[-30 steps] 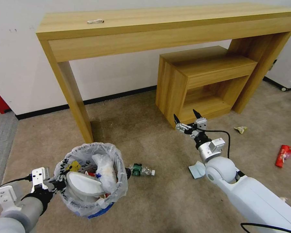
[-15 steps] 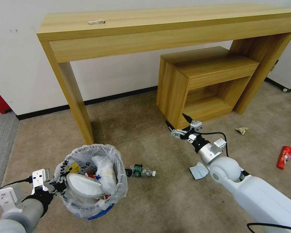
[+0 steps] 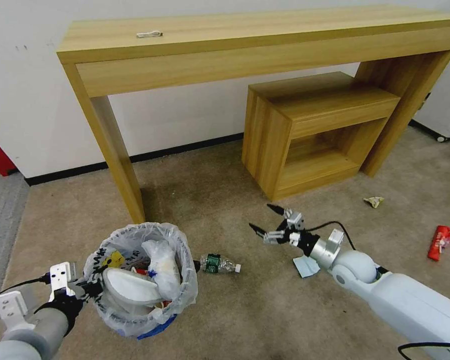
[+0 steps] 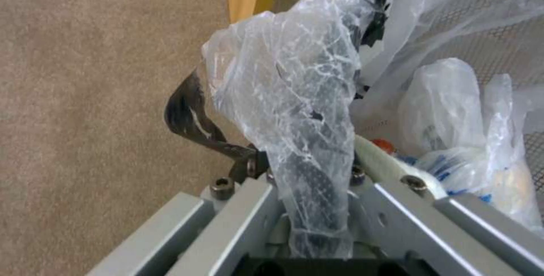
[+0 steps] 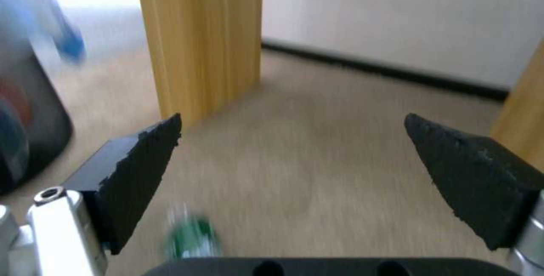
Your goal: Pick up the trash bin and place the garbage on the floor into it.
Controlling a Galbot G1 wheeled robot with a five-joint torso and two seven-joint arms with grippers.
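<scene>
- In the head view the left pincer (image 3: pixel 87 289) grips the rim of the small round black trash bin lined with crinkled translucent plastic (image 3: pixel 140 277), at the bin's nine o'clock side.
- The left wrist view shows that grip close up: the bag plastic (image 4: pixel 295 110) is bunched between the fingers along with the rim, and a perforated black wall shows through the film.
- The bin is heaped with a white slipper (image 3: pixel 130 285) and a knotted white plastic bag (image 3: pixel 162 265); a yellow-black print and a blue patch show on the liner.
- The right pincer (image 3: pixel 270 224) hangs low over the beige short-pile carpet floor (image 3: pixel 210 210), its jaws spread wide, pointing toward nine o'clock.
- A clear, crumpled green-label plastic bottle (image 3: pixel 217 263) lies on its side just beside the bin at its three o'clock, between the bin and the right pincer, apart from both black fingertips (image 5: pixel 142 169).
- The right wrist view shows the bottle (image 5: pixel 190 235) blurred, below and between the wedge-shaped, rough black pads.
- Only the head view takes in the litter further right: a pale blue flat mask (image 3: pixel 305 266) under the right wrist, a crumpled yellowish scrap (image 3: pixel 373 201), and a red packet (image 3: pixel 440 242) at three o'clock.
- A long light wooden tabletop (image 3: pixel 235 30) stands against the wall, with a smaller wooden shelf unit (image 3: pixel 320 130) beneath it.
</scene>
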